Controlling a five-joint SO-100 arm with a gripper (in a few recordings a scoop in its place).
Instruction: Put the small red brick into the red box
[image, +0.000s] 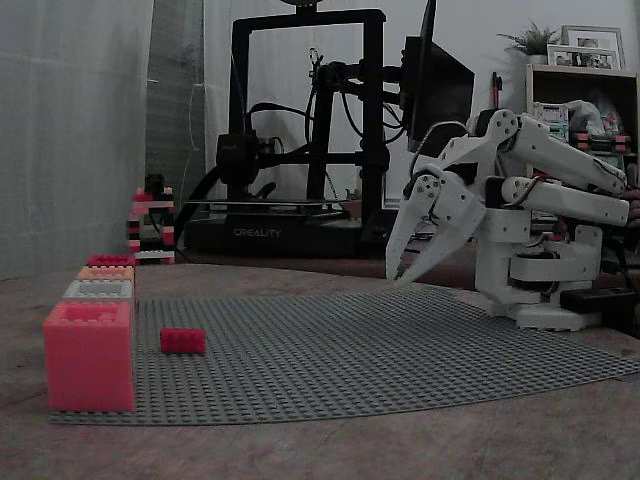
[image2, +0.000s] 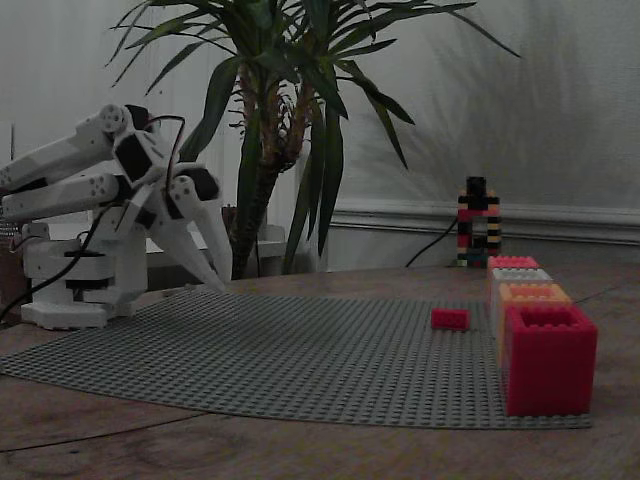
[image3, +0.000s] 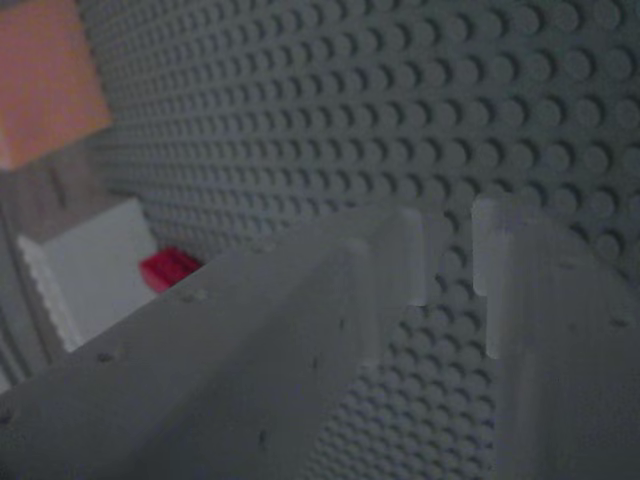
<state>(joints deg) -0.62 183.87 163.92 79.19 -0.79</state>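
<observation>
Closest to the lens in one fixed view is the red box, sitting at the end of a row of boxes on the grey studded baseplate. Small red brick lies on the plate just beside that row, well apart from the white pincer, which hangs slightly open, empty.

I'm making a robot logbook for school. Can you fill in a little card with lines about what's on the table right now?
arm: white, folded at the mat's edge
gripper: slightly open, empty, above the mat
small red brick: lying on the grey studded mat, beside the row of boxes
red box: nearest box in the row, at the mat's corner
brick in box: not yet
</observation>
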